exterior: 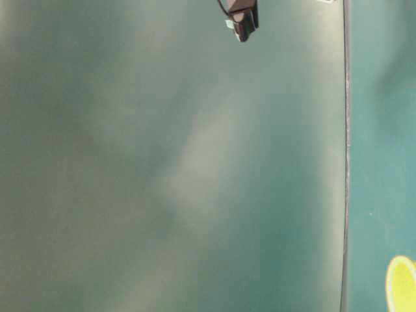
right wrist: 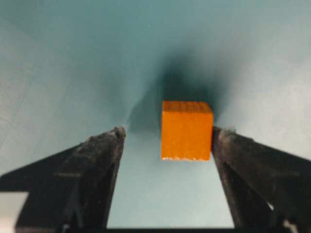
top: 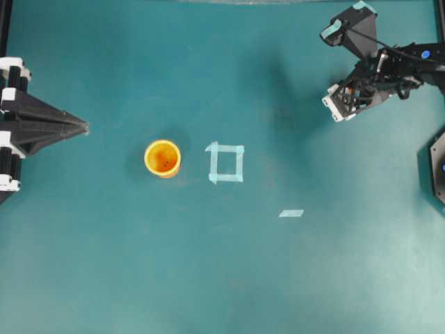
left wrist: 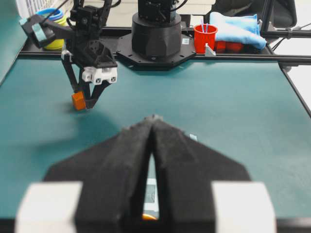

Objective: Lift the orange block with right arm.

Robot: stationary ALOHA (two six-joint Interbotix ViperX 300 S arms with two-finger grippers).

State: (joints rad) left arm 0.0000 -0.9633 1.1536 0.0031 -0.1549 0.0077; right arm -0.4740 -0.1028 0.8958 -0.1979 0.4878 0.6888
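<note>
The small orange block (right wrist: pixel 187 130) sits on the teal table between the fingers of my right gripper (right wrist: pixel 170 132). The gripper is open. Its right finger (right wrist: pixel 243 160) is against the block's side, and a wide gap separates the left finger (right wrist: pixel 97 160) from it. From the left wrist view, the block (left wrist: pixel 78 100) shows at the tips of the right gripper (left wrist: pixel 84 104), which points down at the far left. In the overhead view the right gripper (top: pixel 345 103) covers the block. My left gripper (top: pixel 83 127) rests shut at the left edge, empty.
An orange-yellow cup (top: pixel 163 158) stands left of centre, beside a pale tape square (top: pixel 226 162). A short tape strip (top: pixel 291 213) lies further right. Behind the table are the right arm's base (left wrist: pixel 156 34), a red cup (left wrist: pixel 204 38) and a blue cloth (left wrist: pixel 238 26).
</note>
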